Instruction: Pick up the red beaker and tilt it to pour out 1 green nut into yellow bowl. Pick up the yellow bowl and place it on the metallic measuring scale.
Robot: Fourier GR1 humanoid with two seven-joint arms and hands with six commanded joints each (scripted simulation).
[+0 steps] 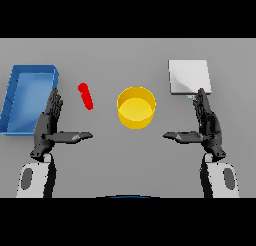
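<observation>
A small red beaker [86, 96] stands upright on the grey table, left of centre. The yellow bowl [136, 106] stands upright in the middle, and its inside looks bare. The metallic measuring scale [188, 76], a pale square plate, rests at the back right. My left hand [49, 125] hovers at the front left with straight fingers and thumb stretched toward the centre; the beaker is a short way to its right and farther back. My right hand [209, 124] mirrors it at the front right, open, just in front of the scale. No green nut is visible.
A blue tray [15, 92] with raised walls sits at the far left, right beside my left hand's fingers. The grey table [128, 155] stretches between both hands in front of the bowl.
</observation>
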